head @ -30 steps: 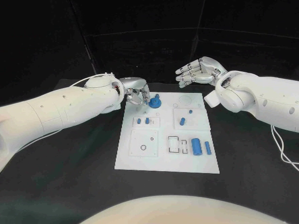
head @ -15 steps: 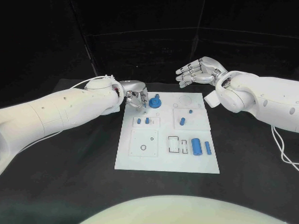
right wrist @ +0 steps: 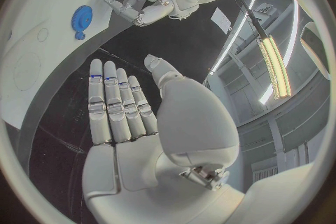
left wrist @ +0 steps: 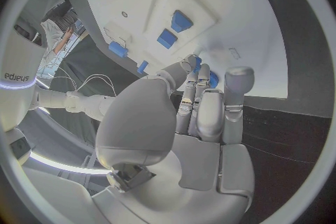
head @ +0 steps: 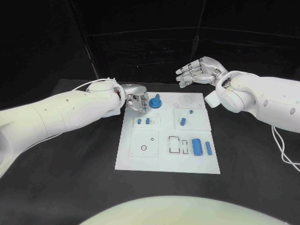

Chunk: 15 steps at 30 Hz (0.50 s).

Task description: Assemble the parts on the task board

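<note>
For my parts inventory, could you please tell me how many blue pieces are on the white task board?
8: a large and a small gear-like piece by the far edge, two small pieces mid-left, two mid-right, two cylinders near-right. The left robot hand may hide others.

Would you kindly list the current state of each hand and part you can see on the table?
Left robot hand: fingers curled over the board's far left corner beside the gear; any grip unclear.
Right robot hand: open, raised beyond the board, holding nothing.
Blue gear: on the task board.
Large blue cylinder: lying flat.
Blue pin: lying beside it.
</note>
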Tool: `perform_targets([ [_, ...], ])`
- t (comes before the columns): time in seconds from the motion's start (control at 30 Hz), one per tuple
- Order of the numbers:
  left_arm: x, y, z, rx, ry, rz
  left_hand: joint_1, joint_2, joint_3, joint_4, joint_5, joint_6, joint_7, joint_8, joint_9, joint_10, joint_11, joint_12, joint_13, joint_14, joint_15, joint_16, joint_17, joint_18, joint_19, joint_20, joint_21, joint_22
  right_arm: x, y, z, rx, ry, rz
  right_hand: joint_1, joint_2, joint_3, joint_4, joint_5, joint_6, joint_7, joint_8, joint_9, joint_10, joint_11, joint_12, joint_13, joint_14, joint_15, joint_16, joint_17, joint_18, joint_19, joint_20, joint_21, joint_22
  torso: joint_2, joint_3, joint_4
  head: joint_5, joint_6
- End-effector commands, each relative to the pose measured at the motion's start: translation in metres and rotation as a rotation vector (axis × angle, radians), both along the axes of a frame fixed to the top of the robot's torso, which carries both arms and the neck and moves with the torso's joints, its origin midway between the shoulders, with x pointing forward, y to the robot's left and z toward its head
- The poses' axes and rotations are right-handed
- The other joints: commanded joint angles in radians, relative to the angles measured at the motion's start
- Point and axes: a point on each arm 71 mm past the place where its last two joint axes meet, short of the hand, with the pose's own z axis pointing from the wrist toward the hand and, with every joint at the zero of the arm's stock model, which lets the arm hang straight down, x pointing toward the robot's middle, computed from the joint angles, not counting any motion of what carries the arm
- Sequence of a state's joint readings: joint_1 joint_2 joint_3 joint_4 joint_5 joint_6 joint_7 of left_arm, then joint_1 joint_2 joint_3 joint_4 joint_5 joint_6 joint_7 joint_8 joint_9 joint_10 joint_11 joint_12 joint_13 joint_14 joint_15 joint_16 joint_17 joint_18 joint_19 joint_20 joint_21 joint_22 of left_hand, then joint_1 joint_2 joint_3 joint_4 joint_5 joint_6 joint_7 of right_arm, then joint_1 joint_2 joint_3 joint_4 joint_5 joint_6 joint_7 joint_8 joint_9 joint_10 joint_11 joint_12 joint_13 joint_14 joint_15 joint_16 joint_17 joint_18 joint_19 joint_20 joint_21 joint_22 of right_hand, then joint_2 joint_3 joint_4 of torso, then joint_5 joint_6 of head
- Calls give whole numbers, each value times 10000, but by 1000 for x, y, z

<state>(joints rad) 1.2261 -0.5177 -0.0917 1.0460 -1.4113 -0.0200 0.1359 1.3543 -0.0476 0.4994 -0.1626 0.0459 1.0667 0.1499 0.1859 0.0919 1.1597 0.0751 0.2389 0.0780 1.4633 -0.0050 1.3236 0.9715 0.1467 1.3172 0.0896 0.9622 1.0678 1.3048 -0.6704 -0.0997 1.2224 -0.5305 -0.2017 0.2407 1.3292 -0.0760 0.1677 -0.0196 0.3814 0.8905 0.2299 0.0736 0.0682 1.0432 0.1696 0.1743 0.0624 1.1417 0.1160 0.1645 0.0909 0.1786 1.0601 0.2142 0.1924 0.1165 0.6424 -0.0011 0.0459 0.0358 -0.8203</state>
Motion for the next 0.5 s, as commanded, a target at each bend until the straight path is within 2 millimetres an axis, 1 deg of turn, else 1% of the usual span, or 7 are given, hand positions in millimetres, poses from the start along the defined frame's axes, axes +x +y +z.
perform_targets([
  [0.03, -1, -1, -1, 45, 175, -18, -61, 64, 27, 15, 50, 44, -1, -48, -14, 49, 6, -24, 14, 34, -42, -39, -12, -98, 47, 26, -2, -2, 0, 1, 2, 48, -93, 75, -31, 106, -46, 7, 37, -57, 100, 50, 13, -55, 15, 43, 11, -64, -13, 42, -15, 32, 63, 14, -63, -16, 4, -3, -1, -39, -6],
  [0.2, -1, -2, -2, 90, 231, -43, -65, 58, 26, 16, 50, 44, -3, -51, -15, 51, 4, -27, 15, 31, -42, -45, -29, -100, 48, 25, 3, 4, 0, 1, 2, 46, -91, 73, -31, 106, -46, 7, 37, -57, 100, 50, 13, -55, 15, 43, 11, -64, -13, 42, -15, 32, 63, 14, -63, -16, -3, -2, 9, -39, -9],
  [0.5, -2, -3, -3, 148, 303, -56, -84, 56, 26, 26, 50, 47, -6, -55, -17, 54, 3, -35, 15, 26, -43, -57, -59, -97, 41, 25, -8, -1, 0, 1, 2, 47, -95, 72, -25, 111, -47, 7, 37, -58, 100, 50, 13, -58, 15, 46, 11, -66, -14, 45, -17, 32, 67, 13, -69, -20, 1, -9, 0, -5, -17],
])
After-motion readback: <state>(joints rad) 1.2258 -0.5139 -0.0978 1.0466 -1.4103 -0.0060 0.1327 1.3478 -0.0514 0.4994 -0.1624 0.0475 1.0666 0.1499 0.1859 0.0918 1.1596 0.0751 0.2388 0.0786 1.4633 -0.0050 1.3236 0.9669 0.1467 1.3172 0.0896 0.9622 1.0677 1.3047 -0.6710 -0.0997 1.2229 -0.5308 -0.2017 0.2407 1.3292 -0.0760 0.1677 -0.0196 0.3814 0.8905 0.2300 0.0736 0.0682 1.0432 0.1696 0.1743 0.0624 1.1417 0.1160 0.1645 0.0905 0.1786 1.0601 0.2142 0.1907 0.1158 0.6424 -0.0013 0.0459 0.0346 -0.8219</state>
